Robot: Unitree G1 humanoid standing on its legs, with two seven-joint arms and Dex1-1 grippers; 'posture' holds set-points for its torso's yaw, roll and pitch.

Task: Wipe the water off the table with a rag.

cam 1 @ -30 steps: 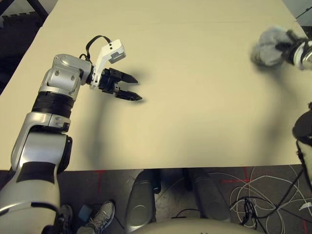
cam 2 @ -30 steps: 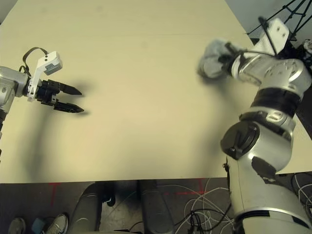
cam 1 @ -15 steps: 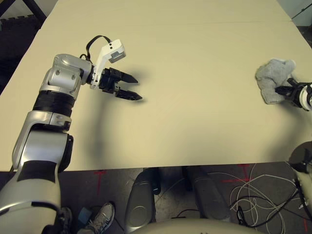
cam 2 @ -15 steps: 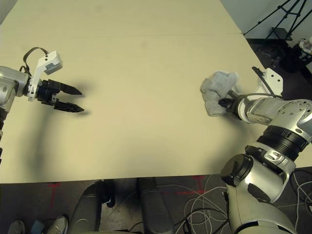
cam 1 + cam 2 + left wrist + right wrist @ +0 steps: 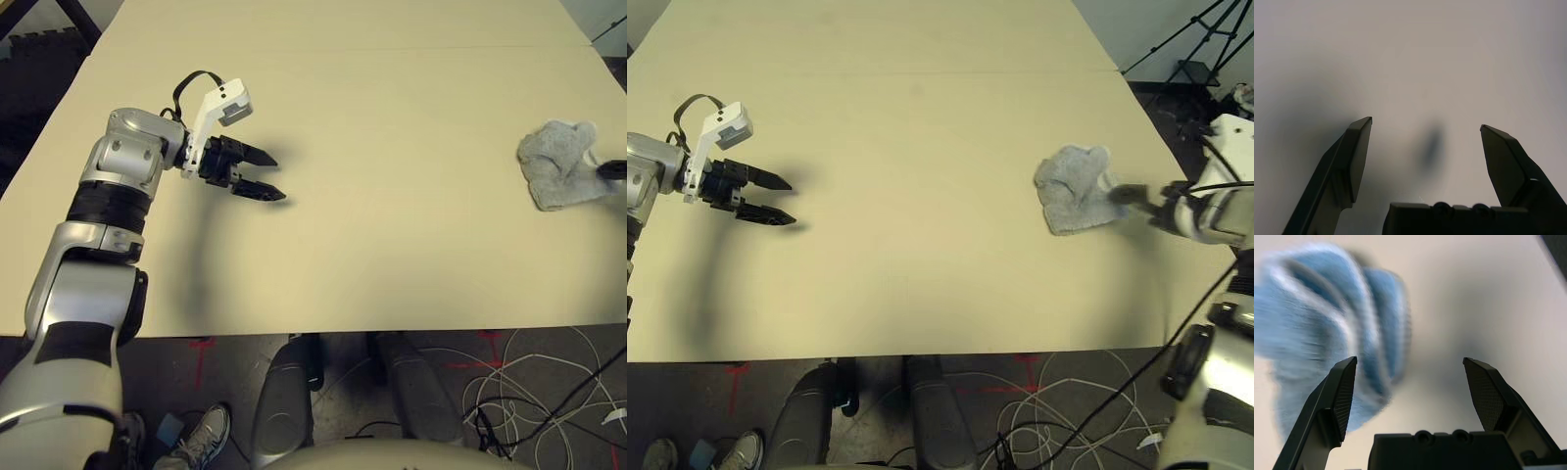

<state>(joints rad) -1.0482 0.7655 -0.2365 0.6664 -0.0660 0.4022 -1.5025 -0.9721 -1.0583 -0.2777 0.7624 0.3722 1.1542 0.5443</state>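
The light blue-grey rag (image 5: 1073, 188) lies crumpled on the pale beige table (image 5: 392, 117) near its right side. My right gripper (image 5: 1138, 199) is just to the right of the rag, open, with nothing between its fingers. In the right wrist view the rag (image 5: 1327, 323) lies ahead of the gripper (image 5: 1409, 361), off to one side and partly behind the left fingertip. My left gripper (image 5: 279, 180) hovers open over the left part of the table, far from the rag; the left wrist view has bare tabletop between its fingers (image 5: 1359, 147). The water is out of view.
The table's front edge runs across below both arms. Cables (image 5: 529, 392) lie on the floor beyond it at the right, and a person's shoe (image 5: 201, 436) is at the lower left. A tripod (image 5: 1200, 44) stands off the table's far right.
My right gripper brought the rag down onto the table, opened, and drew back to the right off it. The left arm has stayed where it was.
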